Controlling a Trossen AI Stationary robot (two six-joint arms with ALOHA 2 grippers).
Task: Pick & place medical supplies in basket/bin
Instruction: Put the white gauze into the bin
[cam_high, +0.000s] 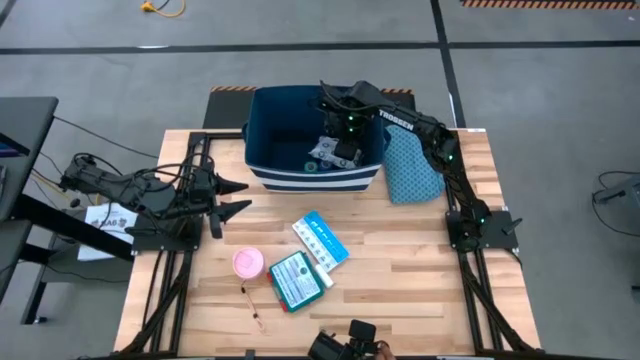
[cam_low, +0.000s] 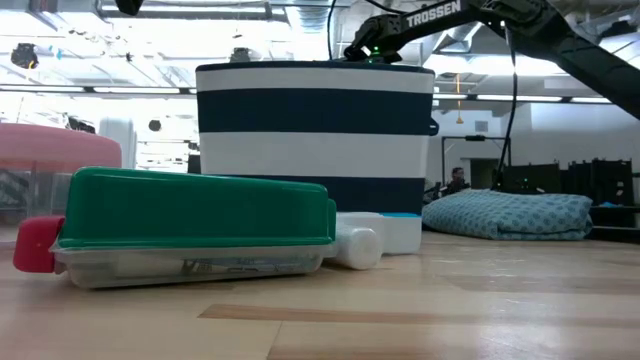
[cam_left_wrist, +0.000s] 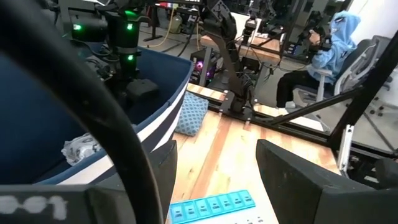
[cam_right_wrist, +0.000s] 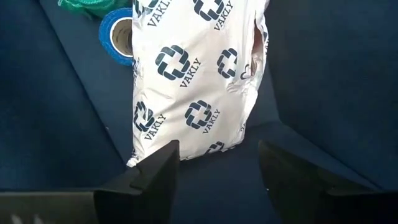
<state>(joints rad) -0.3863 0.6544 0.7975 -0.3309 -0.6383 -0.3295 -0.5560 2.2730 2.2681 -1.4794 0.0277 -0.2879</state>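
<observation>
Right gripper (cam_right_wrist: 217, 165) hangs inside the navy bin (cam_high: 268, 135), jaws apart, empty, white pouch (cam_right_wrist: 193, 74) lying below; left gripper (cam_high: 232, 197) parked, jaws apart, empty.

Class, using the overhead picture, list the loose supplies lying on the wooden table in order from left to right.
Pink-lidded round container → thin swab stick → teal flat box → light-blue packet.

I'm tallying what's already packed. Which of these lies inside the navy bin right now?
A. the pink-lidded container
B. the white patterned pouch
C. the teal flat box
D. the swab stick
B: the white patterned pouch lies on the floor of the navy bin, under the right claw.
</observation>
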